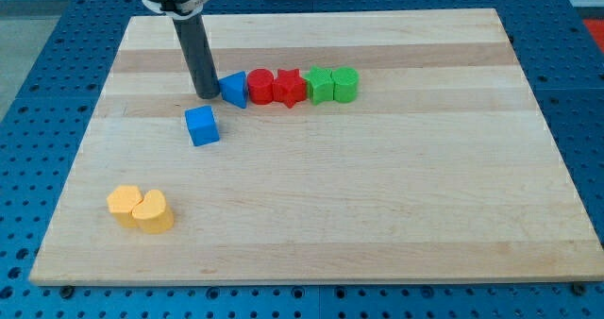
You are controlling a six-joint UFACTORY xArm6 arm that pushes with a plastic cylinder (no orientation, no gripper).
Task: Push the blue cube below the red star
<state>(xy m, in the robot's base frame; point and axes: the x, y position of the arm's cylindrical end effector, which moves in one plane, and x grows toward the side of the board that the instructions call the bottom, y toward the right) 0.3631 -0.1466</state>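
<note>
The blue cube [202,126] lies on the wooden board [396,196], left of centre. The red star [290,87] sits up and to the right of it, in a row of blocks. My tip [205,95] stands just above the blue cube, slightly apart from its top edge, and just left of a blue triangular block [234,89] that starts the row. The cube is below and left of that row, well left of the star.
The row runs left to right: blue triangular block, red cylinder [260,86], red star, green star-like block [321,85], green cylinder [345,84]. Two yellow blocks [141,209] touch each other near the board's bottom left.
</note>
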